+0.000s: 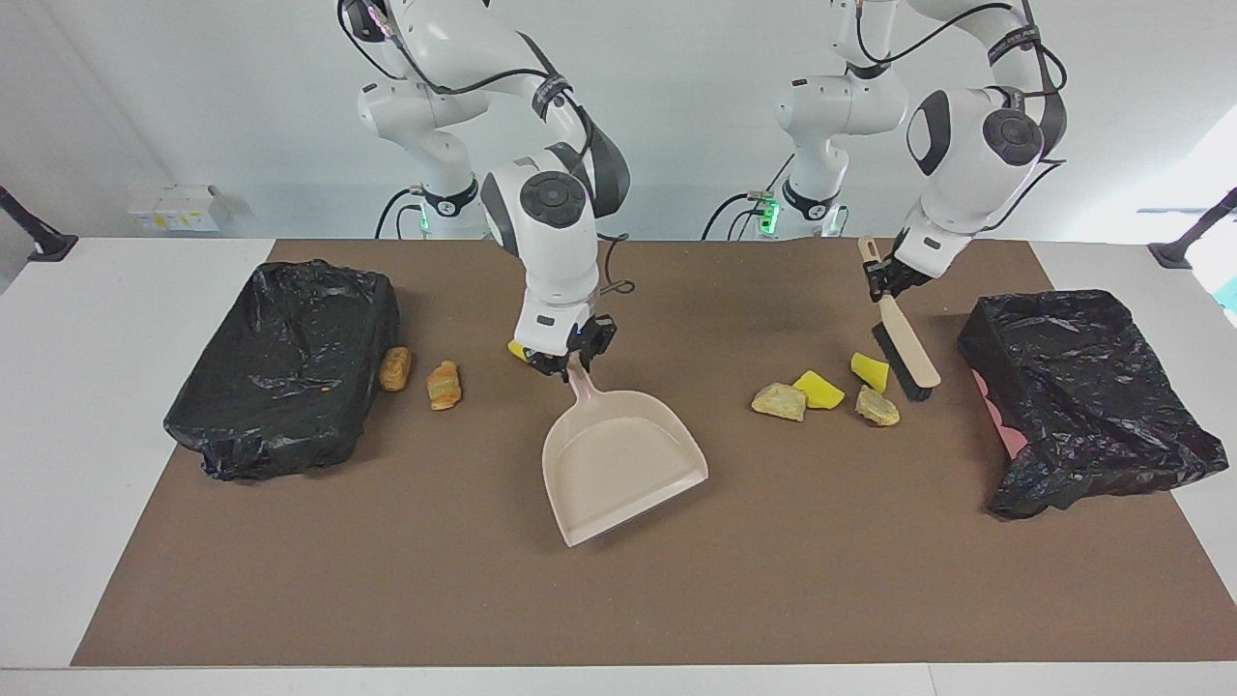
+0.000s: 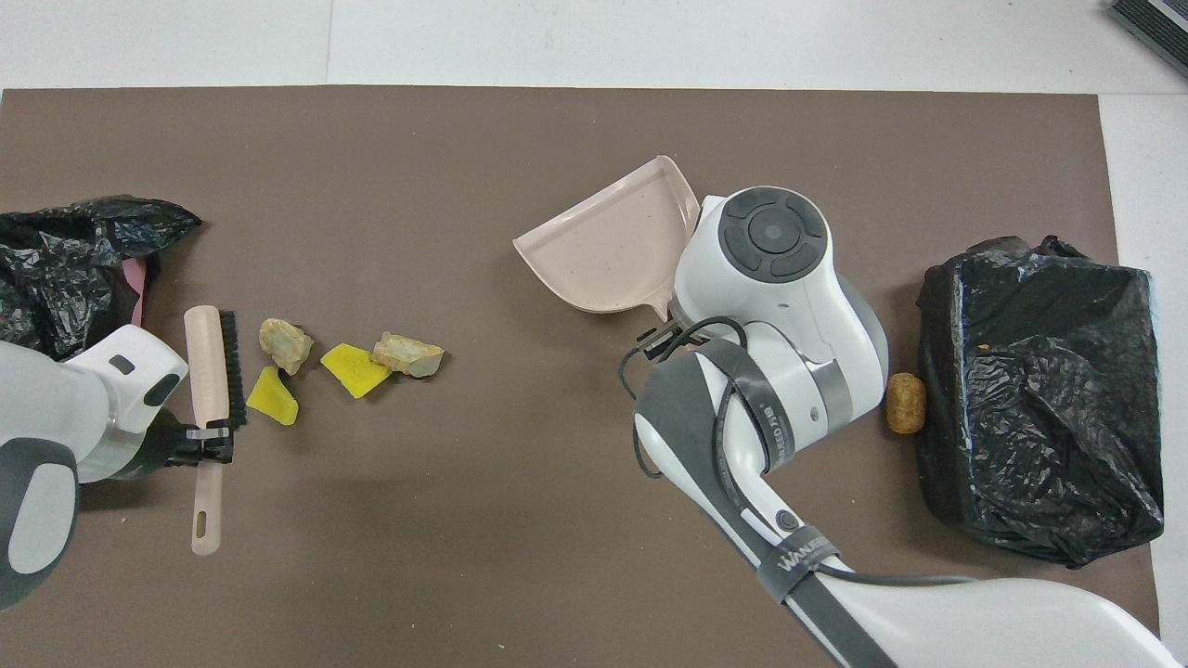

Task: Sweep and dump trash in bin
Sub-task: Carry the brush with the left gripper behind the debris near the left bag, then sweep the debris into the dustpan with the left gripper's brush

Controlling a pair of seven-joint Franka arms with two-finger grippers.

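Both arms were glossy white with dark grey joint caps and bands, black cables looped along them, green lights glowed at their bases, and the wrists ended in black fittings.

A brown mat (image 1: 618,599) covers the white table (image 1: 58,435) — a small white box lies off its edge.

A white counter (image 1: 58,406) carries a large brown mat (image 1: 618,580) that covers most of its top, leaving white margins at both ends and along the edge farthest from the robots. A plain pale wall (image 1: 193,97) rises above the counter. Against the wall sits a small white box (image 1: 179,208). Black clamp mounts (image 1: 39,237) grip the counter's two corners nearest the wall. Light is soft and even.
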